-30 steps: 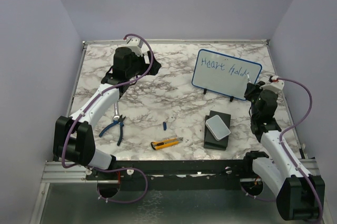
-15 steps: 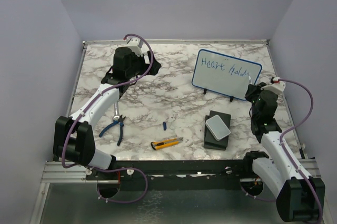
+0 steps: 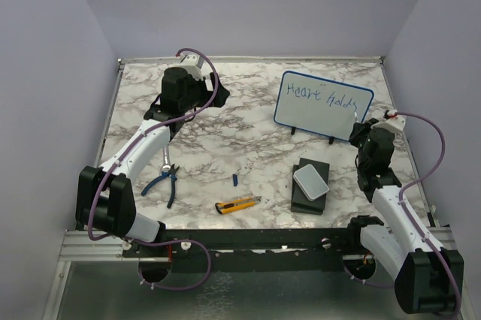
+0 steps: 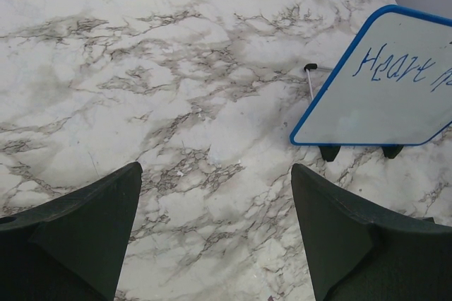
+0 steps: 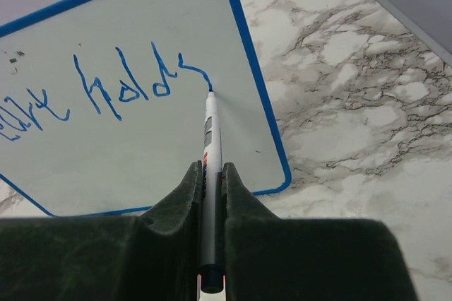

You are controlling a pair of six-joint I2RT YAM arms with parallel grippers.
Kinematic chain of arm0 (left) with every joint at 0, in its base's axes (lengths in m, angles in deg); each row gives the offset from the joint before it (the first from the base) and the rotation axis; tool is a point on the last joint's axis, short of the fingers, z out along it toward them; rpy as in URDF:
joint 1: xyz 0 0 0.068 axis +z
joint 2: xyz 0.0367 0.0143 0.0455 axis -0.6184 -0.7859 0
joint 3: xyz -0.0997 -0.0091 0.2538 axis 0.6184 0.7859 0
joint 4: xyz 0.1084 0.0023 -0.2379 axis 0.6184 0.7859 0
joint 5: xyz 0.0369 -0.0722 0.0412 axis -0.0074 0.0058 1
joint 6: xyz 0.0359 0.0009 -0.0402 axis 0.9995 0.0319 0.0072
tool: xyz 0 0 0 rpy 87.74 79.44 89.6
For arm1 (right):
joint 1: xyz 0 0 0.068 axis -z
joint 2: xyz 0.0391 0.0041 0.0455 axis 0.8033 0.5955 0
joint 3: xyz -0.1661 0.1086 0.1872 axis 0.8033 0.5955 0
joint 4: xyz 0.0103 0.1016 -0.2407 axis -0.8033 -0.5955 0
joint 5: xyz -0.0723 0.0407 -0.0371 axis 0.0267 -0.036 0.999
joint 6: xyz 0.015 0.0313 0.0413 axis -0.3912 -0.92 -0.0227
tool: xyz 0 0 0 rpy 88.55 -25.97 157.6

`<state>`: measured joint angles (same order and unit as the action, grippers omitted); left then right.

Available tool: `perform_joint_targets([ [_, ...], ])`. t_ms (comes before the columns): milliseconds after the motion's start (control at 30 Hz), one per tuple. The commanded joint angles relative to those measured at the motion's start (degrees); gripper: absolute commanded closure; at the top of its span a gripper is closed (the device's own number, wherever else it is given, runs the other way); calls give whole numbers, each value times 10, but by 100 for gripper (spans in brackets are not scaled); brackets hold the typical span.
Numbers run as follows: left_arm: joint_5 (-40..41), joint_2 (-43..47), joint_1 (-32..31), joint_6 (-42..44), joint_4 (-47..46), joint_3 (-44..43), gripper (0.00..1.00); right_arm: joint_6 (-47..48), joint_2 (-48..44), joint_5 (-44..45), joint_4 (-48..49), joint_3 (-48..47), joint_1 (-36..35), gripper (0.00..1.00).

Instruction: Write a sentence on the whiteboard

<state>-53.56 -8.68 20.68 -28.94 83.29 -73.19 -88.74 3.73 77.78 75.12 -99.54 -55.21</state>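
Overhead: bench (image 3: 248,136) is glossy marble pattern, white with grey veins. whiteboard (image 3: 312,116) stands far right, leaning back on small black feet; thin blue frame, rounded corners, smooth white face. sentence (image 3: 323,98) runs across its upper part in thin slanted blue letters, one line showing, roughly "Heart holds". right claw (image 3: 359,131) sits at the board's near right corner. left claw (image 3: 216,99) is far left of centre, well apart from the board.

Loose items on the near side:
- blue-handled pliers (image 3: 167,181), left
- yellow-and-black utility knife (image 3: 238,203), centre
- small blue cap (image 3: 235,179), just beyond the knife
- pale grey rounded-corner box (image 3: 311,182), lying on a flat black box (image 3: 305,206), right

Left wrist cam: two dark matte fingers stand wide apart at the bottom edge, with only bare marble between them. The board's left half shows at the right, with the first blue word. Two black feet sit under it and a thin black-tipped leg sits at its left side. The board is far right of the claw, not touching.

Right wrist cam: fingers are pressed together on a slim white-barrelled marker (image 5: 210,138) that points straight away from the claw. Its blue tip rests on the board face at the tail of the last letter of "holds". The blue frame's right edge runs just right of the tip.
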Motion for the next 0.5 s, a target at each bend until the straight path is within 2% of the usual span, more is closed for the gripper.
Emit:
perform_joint_targets([
  [0,-9,17,5,-2,-10,7,12,8,10,-22,-8,-15,4,99],
  [233,-10,17,5,-2,-10,7,13,24,7,-56,17,-9,4,100],
  [467,-9,17,5,-2,-10,7,12,26,-25,-47,19,2,4,100],
])
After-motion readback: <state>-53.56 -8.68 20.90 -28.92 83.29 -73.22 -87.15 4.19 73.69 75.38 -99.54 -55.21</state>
